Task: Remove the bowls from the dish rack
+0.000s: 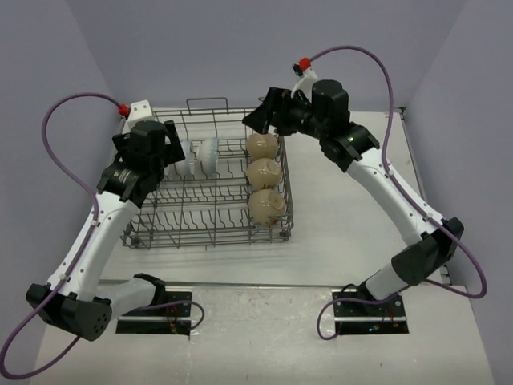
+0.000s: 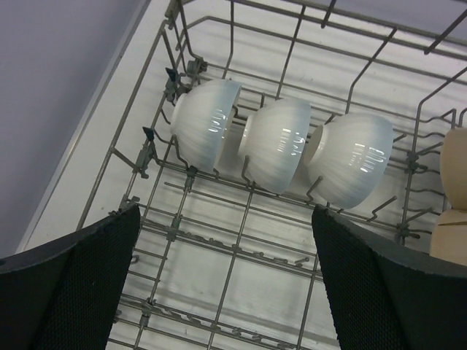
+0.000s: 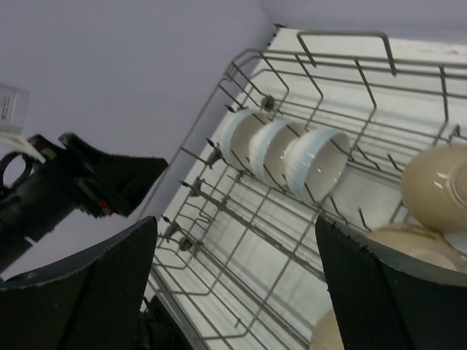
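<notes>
**Over the rack: both grippers spread, nothing held**

At the left wrist, left gripper (image 2: 225,219) is spread wide, black pads (image 2: 80,270) well apart, nothing between them. It hangs just above a row of three pale white ribbed ceramic bowls (image 2: 277,142). These stand on edge between the tines, touching side to side, in the rear-left part of the grey metal wire dish rack (image 1: 208,241).

Right gripper (image 3: 235,226) is likewise spread and pinching nothing. In the top view it sits over the rack's far right corner, just above the rearmost of three beige ceramic bowls (image 1: 264,172). Those stand on edge in a line down the rack's right side, only their outsides visible from the right wrist.

All six visible bowls are inside the rack. The rack rests on a white tabletop (image 1: 345,233).

Writing: a small white label (image 3: 7,102) shows on the left arm in the right wrist view; the text is too small to read.
</notes>
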`<control>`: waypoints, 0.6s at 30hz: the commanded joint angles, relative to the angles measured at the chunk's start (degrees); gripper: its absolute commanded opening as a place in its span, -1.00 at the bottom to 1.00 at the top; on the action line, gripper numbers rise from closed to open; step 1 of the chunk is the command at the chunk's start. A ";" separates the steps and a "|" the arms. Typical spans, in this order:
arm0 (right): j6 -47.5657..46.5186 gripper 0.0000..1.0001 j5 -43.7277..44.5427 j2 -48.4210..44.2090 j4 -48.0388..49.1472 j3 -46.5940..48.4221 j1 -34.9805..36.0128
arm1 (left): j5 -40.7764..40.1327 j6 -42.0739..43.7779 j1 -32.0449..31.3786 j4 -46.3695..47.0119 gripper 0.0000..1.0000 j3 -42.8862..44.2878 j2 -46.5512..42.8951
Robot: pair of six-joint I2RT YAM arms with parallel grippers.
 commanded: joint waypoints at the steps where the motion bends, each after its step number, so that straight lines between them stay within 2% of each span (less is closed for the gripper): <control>1: 1.24 0.76 -5.94 8.07 -1.57 9.77 0.95 | -4.44 -2.25 -0.33 1.91 1.00 1.03 -5.95; 7: 3.16 0.68 2.67 29.23 -11.15 29.97 4.90 | -5.50 1.62 -0.33 8.34 1.00 -4.42 -15.88; 10: 5.36 0.65 5.82 33.65 -11.86 33.51 6.05 | -5.59 3.46 -0.33 7.99 1.00 -5.65 -17.47; 13: 8.60 0.61 9.52 36.82 -10.03 32.56 6.66 | -5.33 3.55 -0.33 8.52 1.00 -8.55 -19.49; 18: 11.61 0.56 10.67 41.03 -10.36 34.21 7.19 | -4.44 4.08 -0.33 10.54 1.00 -13.13 -20.03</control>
